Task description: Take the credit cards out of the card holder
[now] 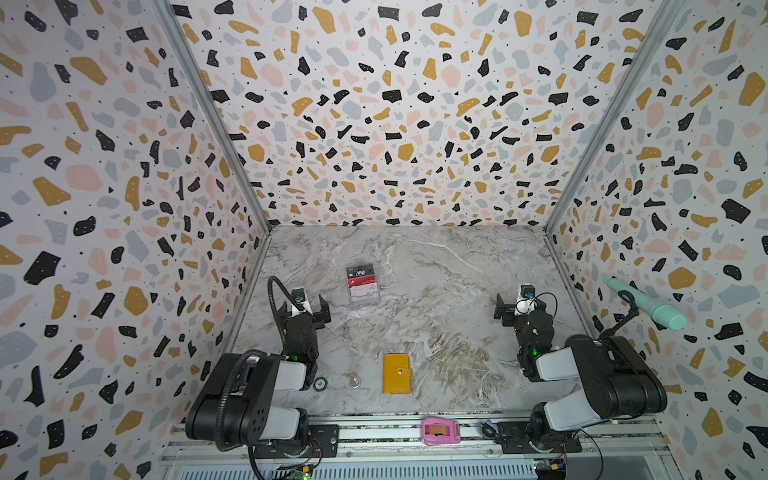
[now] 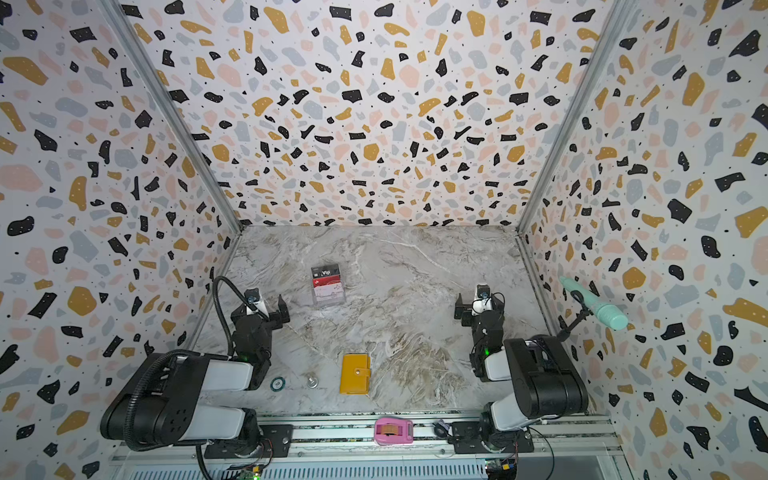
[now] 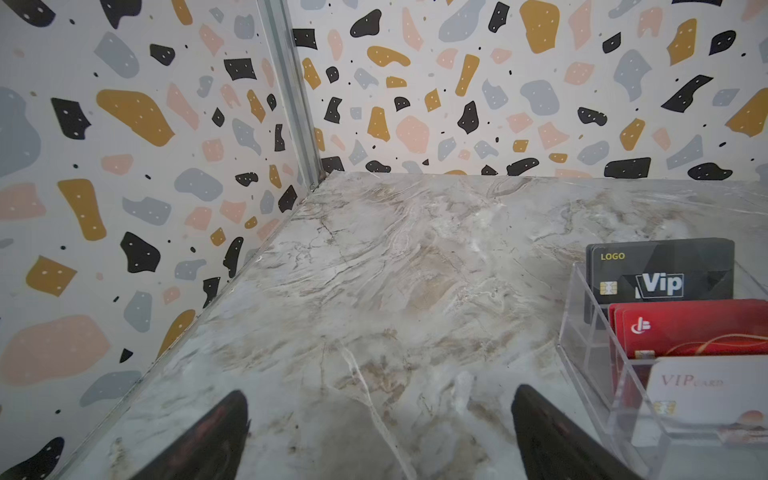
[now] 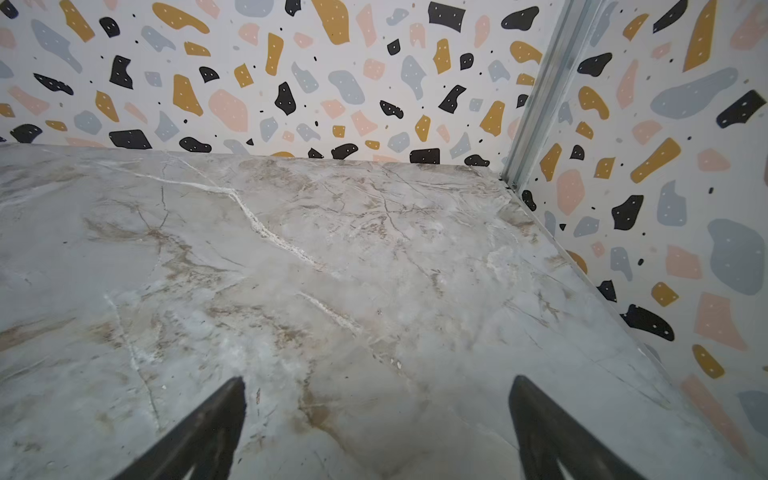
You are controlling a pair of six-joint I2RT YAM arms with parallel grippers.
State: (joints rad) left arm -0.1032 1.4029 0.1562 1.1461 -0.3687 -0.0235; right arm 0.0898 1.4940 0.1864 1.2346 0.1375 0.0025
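While the card holder point(image 1: 397, 373) lies shut on the worktop point(image 1: 449, 266), its snap tab point(image 1: 404, 372) fastened across its right edge, the credit cards are in plain sight, upright in the clear stand beyond it. Both tools stand on the far side of the card holder and point away from it. The left tool point(image 1: 305, 309) is off to its left and the right tool point(image 1: 517, 309) off to its right, neither touching it. Each has its jaws spread wide and grips nothing; the wrist views show only bare worktop between them. The card holder's long axis points roughly toward the gap between the two tools. The left tool looks somewhat nearer, though the tab faces the right one. Either tool would have to draw back to reach the card holder.
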